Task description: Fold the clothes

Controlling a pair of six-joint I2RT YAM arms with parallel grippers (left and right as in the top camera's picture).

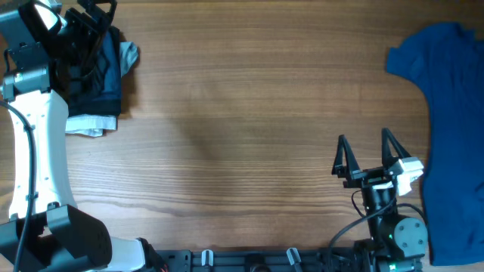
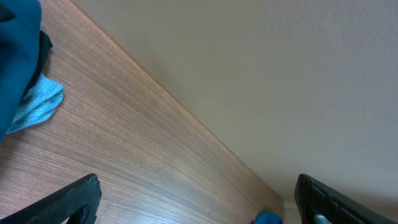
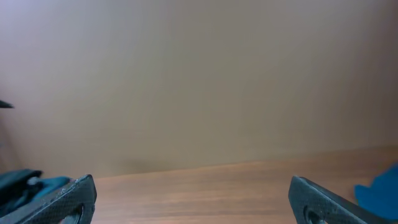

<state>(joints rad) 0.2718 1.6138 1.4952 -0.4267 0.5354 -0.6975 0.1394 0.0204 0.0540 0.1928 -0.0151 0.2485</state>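
Observation:
A stack of folded clothes (image 1: 102,83), dark navy on top with grey and white beneath, lies at the table's far left. My left gripper (image 1: 85,23) is above that stack, open and empty; its wrist view shows the teal and light-blue cloth (image 2: 28,93) at the left. An unfolded blue shirt (image 1: 446,113) is spread along the right edge and also shows in the right wrist view (image 3: 380,190). My right gripper (image 1: 367,155) is open and empty near the front right, just left of the shirt.
The wooden table (image 1: 242,121) stretches between the stack and the blue shirt. The left arm's white links (image 1: 38,151) run along the left edge. The right arm's base (image 1: 393,230) sits at the front edge.

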